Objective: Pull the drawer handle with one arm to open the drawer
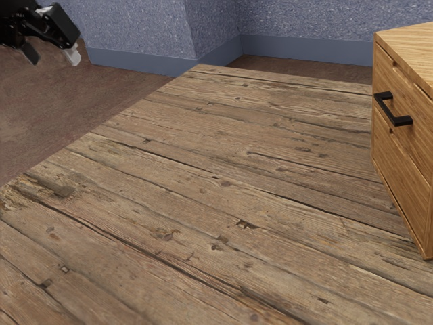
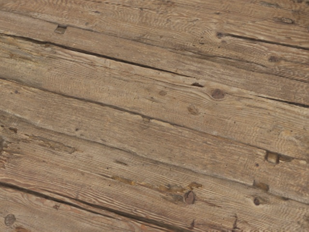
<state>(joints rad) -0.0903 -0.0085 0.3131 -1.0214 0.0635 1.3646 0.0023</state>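
A light wooden cabinet stands at the exterior view's right edge on the plank table. Its upper drawer front carries a black bar handle and lies flush with the panel below it. My black gripper hangs high at the exterior view's upper left, far from the cabinet, with the whole table between them. Its two fingers stand apart with nothing between them, so it is open. In the wrist view, bare table planks lie under my hand.
The weathered wooden table stretches from the gripper's side to the cabinet. Beyond it are a brown floor and a blue-grey wall with a baseboard.
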